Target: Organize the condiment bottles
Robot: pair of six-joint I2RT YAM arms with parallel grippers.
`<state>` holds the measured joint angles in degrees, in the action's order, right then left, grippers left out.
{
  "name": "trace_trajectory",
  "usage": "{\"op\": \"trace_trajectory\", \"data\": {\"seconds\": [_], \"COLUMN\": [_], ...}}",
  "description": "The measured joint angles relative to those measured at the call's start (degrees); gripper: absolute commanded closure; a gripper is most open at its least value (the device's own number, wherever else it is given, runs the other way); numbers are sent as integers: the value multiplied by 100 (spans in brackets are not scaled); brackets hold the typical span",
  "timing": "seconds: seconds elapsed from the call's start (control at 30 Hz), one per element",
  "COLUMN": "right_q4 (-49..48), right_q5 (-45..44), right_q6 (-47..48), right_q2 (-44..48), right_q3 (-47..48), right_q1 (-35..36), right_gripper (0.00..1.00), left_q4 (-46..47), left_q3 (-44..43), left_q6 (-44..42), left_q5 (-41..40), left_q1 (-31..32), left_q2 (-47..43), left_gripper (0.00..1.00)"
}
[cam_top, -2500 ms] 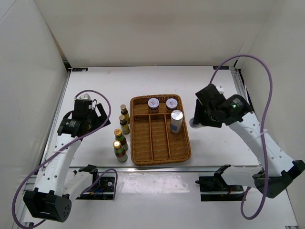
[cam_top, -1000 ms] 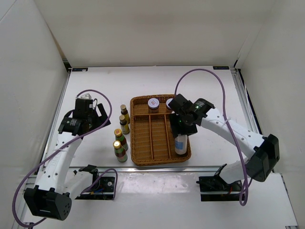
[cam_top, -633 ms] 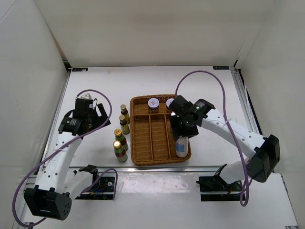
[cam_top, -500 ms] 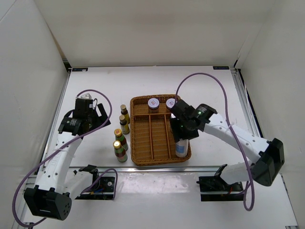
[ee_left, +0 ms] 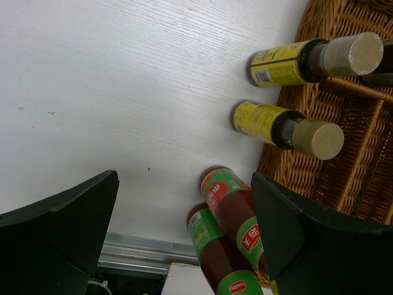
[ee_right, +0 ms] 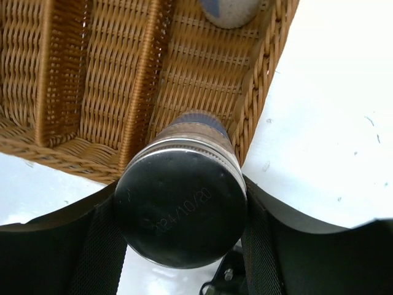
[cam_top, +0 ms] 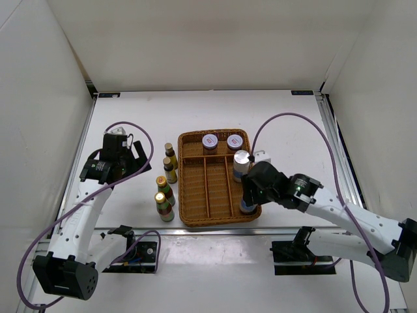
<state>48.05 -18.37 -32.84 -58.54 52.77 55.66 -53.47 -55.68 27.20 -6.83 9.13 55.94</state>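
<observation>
**Second pale bottle reaches the tray**
The right gripper [cam_top: 251, 195], beside the wicker tray [cam_top: 215, 222] moments ago, now clamps a pale silver-capped bottle [ee_right: 181, 206] in the tray's lower-right compartment, below its twin [cam_top: 242, 158]. The purple-lidded jars [cam_top: 210, 141] sit at the top. Four dark bottles [cam_top: 166, 186] wait at left, beside the wide-open left gripper [ee_left: 184, 203]. The table [cam_top: 130, 117] and walls [cam_top: 195, 45] are white.

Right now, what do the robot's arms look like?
The left arm and right arm are white tubes with chunky black joints and wide black jaws. A purple cable loops along each one.
</observation>
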Motion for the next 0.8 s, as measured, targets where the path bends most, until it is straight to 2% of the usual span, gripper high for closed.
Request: {"op": "trace_trajectory", "data": {"seconds": [0.23,0.63,0.77,0.8], "right_q4": [-505,-1023,-1008,-1003], "right_q5": [-310,-748,-817,-822], "right_q6": [116,96,-9,-26], "right_q2": [514,-278,-328,-328], "right_q3": [-531,-525,-487,-487], "right_q1": [190,216,219,216], "right_gripper": [100,99,80,69], "left_q4": [0,0,0,0], "left_q3": [0,0,0,0], "left_q6": [-2,-2,-2,-9], "left_q5": [0,0,0,0], "left_q1": [0,0,0,0], "left_q2": [22,59,59,59], "left_gripper": [0,0,0,0]}}
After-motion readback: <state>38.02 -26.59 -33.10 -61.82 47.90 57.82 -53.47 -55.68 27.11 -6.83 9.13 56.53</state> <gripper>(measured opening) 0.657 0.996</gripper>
